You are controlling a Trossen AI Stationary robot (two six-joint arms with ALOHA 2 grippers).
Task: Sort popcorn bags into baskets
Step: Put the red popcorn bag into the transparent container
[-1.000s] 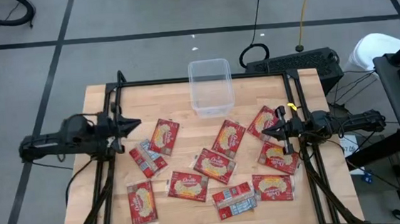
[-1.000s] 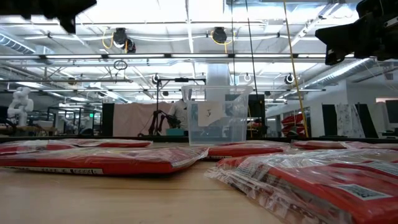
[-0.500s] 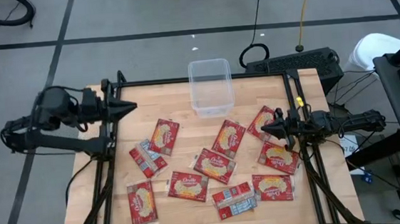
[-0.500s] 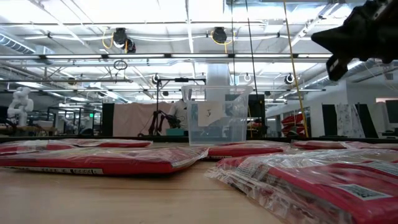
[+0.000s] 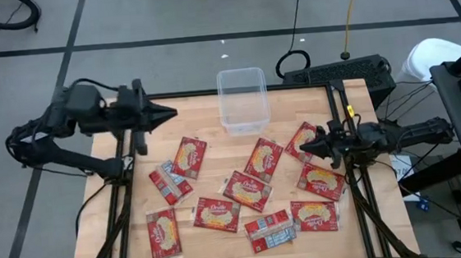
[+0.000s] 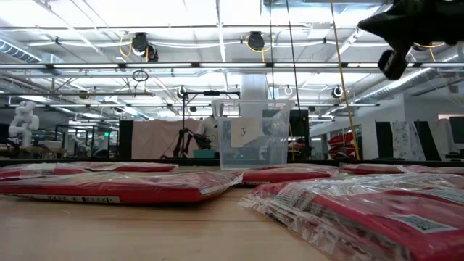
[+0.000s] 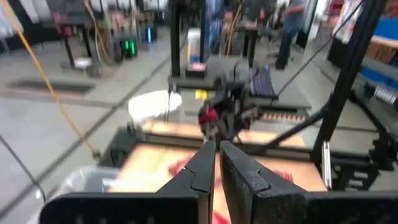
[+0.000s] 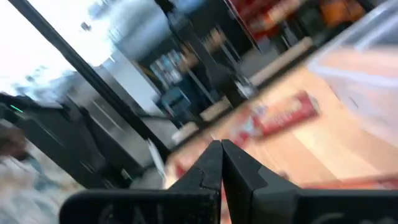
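Since the earlier frames your left gripper [image 5: 170,112] has swung in over the bench's [image 5: 123,236] far-left edge, fingers closed on nothing; your right gripper [image 5: 304,145] has shifted only slightly, at the right edge, fingers closed and empty, above a packet.

High view: you have one clear basket [image 5: 242,100] at the far edge, centre, with nothing in it. I count ten popcorn bags [image 5: 251,189] spread flat across the middle and near half, two showing grey backs. Bare wood lies between the basket and the left gripper.

Low view: bags lie flat; the basket [image 6: 253,143] stands upright beyond them.

Left wrist view: closed fingers [image 7: 204,171].

Right wrist view: closed fingers [image 8: 212,163].
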